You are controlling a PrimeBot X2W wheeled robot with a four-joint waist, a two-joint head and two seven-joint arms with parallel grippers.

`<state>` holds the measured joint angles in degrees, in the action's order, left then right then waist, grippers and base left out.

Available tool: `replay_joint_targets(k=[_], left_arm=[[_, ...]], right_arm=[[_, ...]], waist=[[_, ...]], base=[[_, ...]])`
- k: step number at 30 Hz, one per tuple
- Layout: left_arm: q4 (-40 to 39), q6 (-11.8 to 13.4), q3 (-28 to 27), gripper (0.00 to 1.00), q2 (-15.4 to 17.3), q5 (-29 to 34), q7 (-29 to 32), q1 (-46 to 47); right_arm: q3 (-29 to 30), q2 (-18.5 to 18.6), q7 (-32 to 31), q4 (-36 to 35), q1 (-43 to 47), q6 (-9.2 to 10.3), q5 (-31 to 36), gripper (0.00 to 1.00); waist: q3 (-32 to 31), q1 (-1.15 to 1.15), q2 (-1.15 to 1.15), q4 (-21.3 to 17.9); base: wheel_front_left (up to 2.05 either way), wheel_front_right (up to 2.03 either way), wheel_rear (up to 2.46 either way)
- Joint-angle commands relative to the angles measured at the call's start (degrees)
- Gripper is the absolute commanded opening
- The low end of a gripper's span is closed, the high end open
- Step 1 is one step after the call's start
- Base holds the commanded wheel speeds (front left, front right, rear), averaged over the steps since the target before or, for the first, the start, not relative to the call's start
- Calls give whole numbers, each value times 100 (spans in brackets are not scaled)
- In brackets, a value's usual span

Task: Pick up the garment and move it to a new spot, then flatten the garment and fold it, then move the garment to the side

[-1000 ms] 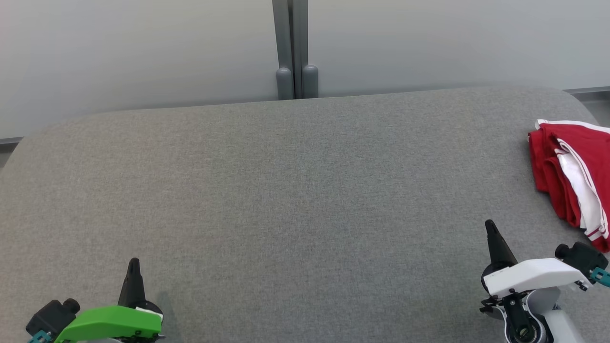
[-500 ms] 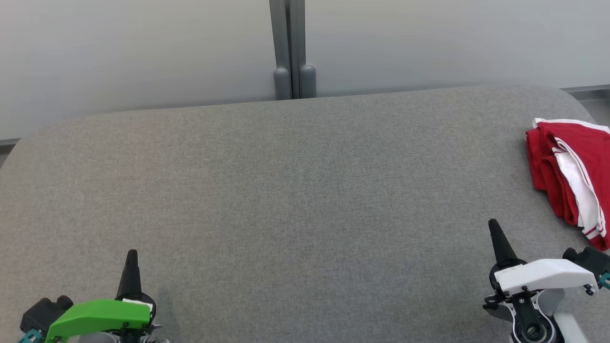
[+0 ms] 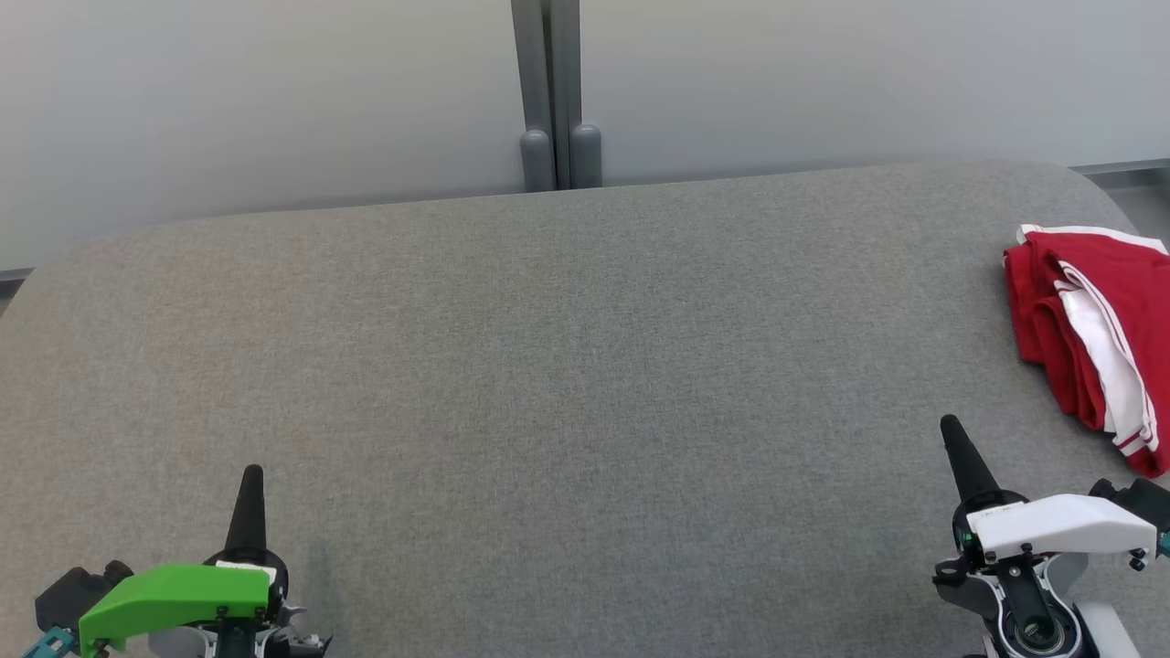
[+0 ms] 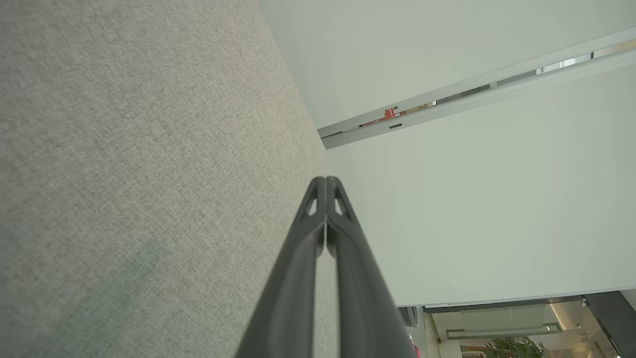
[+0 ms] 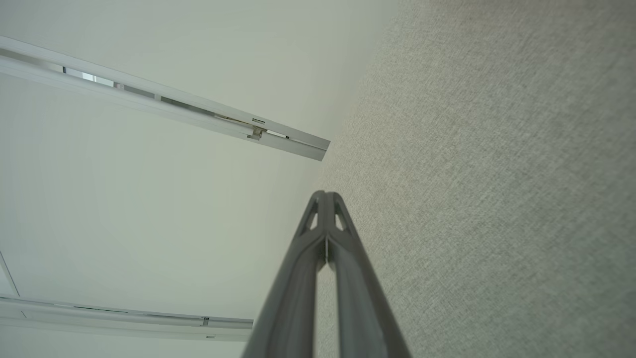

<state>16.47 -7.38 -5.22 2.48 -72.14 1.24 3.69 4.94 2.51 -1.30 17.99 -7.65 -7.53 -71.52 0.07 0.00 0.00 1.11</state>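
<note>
A red garment with white stripes (image 3: 1092, 334) lies folded in a bundle at the far right of the grey table (image 3: 567, 366), partly cut off by the head view's right edge. My right gripper (image 3: 952, 429) is shut and empty, hovering low at the lower right, a short way in front and left of the garment. My left gripper (image 3: 250, 477) is shut and empty at the lower left, far from the cloth. In the wrist views, the left gripper (image 4: 325, 181) and the right gripper (image 5: 325, 196) both have their tips pressed together over bare grey fabric.
A pale wall with a grey vertical post (image 3: 547, 91) stands right behind the table's far edge. The table's rounded right corner (image 3: 1097, 183) lies just beyond the garment.
Both grippers have risen slightly near the bottom of the head view. The camera has shifted slightly, so the garment and post sit a little further left. The garment has not moved.
</note>
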Motion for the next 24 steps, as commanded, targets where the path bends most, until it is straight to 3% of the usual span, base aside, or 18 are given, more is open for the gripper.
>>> replay_joint_targets(k=[1,24], left_arm=[[-71,-13,-22,0,47,-138,33,130],[-176,-17,-94,0,54,-1205,323,228]], right_arm=[[22,34,-33,-77,29,5,-132,0],[107,44,-317,-272,108,5,-1240,0]], waist=[[0,0,0,-3],[6,0,0,-58]], base=[[0,0,0],[0,0,0]])
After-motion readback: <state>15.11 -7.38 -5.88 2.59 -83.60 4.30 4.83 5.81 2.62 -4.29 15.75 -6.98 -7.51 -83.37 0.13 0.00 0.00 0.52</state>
